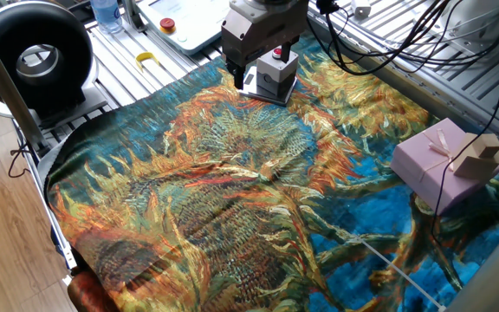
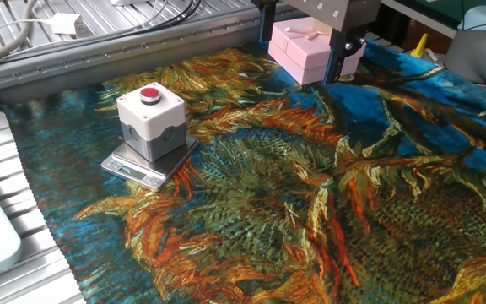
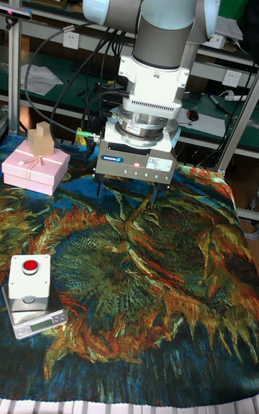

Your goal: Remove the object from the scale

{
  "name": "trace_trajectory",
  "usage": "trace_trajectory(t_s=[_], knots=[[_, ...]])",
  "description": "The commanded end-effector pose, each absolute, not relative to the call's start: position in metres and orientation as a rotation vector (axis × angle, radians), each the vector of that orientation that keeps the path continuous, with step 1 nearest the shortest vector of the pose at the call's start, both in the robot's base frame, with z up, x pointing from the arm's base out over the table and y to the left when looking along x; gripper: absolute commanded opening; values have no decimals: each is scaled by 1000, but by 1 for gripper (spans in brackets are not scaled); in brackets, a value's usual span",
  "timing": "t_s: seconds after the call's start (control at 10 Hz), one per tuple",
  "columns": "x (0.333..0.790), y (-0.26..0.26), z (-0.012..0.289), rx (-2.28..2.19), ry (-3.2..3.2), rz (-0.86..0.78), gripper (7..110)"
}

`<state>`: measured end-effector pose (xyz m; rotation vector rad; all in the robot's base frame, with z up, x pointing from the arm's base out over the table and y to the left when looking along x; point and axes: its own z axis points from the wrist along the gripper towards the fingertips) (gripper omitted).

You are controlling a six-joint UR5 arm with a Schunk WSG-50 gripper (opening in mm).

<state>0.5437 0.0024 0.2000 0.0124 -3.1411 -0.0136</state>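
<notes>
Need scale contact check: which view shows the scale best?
The other fixed view: the scale sits large, unobstructed, under the object. Tall fixed view shows it about as large; one fixed view shows only its edges.

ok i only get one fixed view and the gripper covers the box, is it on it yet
observer: no. In the tall view the gripper hangs above the cloth, well away from the box.
operator: open or shut
observer: open. The jaws stand apart with nothing between them.
operator: and the box, is it on the scale
observer: yes. In the other fixed view it sits upright on the scale, red button on top, nothing touching it.
</notes>
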Motion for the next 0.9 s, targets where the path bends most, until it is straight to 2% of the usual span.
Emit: trace_trajectory(t_s=[0.0, 0.1, 0.8], knots=[[509, -7, 203, -459, -2972, 86, 109], [508, -7, 202, -457, -2971, 86, 7], [508, -6, 202, -450, -2970, 83, 7]])
